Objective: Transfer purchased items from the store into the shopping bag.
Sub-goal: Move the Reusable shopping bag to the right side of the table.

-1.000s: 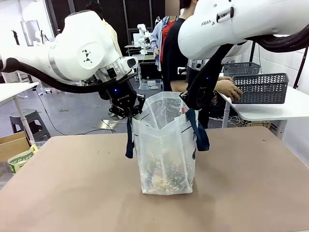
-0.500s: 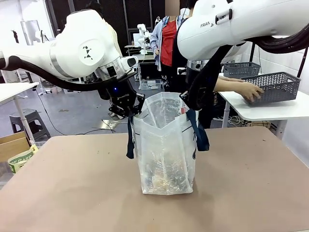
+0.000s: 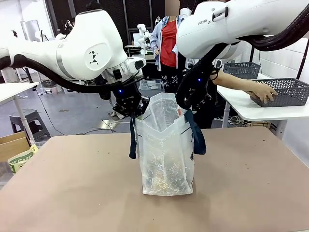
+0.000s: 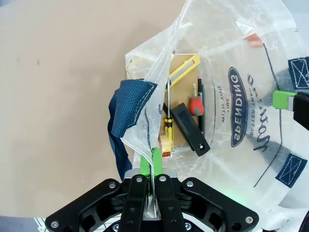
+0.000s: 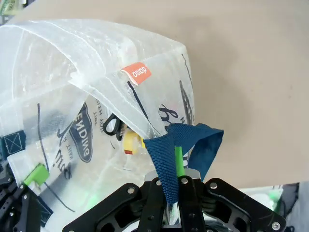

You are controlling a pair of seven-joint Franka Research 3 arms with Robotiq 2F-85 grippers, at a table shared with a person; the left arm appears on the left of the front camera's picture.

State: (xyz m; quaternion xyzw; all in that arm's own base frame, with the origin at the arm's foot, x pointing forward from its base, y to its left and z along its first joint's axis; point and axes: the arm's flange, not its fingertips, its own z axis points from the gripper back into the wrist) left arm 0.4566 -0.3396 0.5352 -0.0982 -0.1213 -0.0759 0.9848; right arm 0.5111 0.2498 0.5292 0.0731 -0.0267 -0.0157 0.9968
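Shopping bag [image 3: 165, 145] standing upright at the middle of the brown table [image 3: 63, 193], its mouth drawn apart by both arms. Left gripper [image 4: 150, 157]: jaws pinched fully together on the thin film of the bag's left rim, just beside a navy strap handle [image 4: 126, 108]. Right gripper [image 5: 174, 164]: jaws likewise pinched together at the right rim, on the film and the other navy strap, which folds over the fingers. Purchased items [image 4: 186, 113] (a yellow-carded pack, a red-handled piece, a black block) lie at the bottom of the bag, visible through the open mouth. Store basket [image 3: 285, 92], dark grey mesh, sits on a white side table [image 3: 260, 111] at the far right, well apart from the bag; a person's hand [image 3: 263, 90] rests on its left end.

The step in hand appears to be closing the mouth of the loaded bag. Done well, the two grips are held level and brought gently inward, so the mouth closes without lifting the base off the table. Tension should be modest: the crinkly film pinched on the left looks liable to slip or tear, whereas the woven strap on the right probably bears load better.
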